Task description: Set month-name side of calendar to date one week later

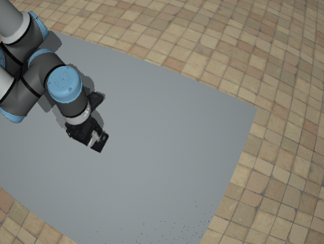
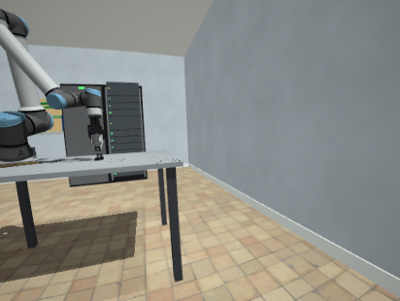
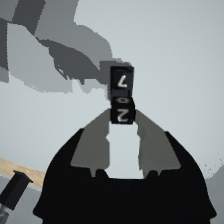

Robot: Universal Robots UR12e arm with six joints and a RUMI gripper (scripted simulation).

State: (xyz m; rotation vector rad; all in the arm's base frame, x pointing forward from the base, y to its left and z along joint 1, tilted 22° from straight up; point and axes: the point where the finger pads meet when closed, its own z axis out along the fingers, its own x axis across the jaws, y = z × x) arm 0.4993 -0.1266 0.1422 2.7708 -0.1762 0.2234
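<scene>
In the wrist view my gripper is shut on a black cube whose near face shows a white 2. A second black cube sits right behind it, and its face shows a white digit like a 7 turned upside down. Whether the two cubes touch I cannot tell. In the top view the gripper points down over a small black block on the grey table, left of the middle. In the exterior view the gripper hangs just above a small dark object on the table. The tray and the month's name are not distinguishable.
The arm's blue-capped joints rise at the table's left. A thin brown strip and a dark bar lie at the wrist view's lower left. A dark server cabinet stands behind the table, and a grey wall fills the right.
</scene>
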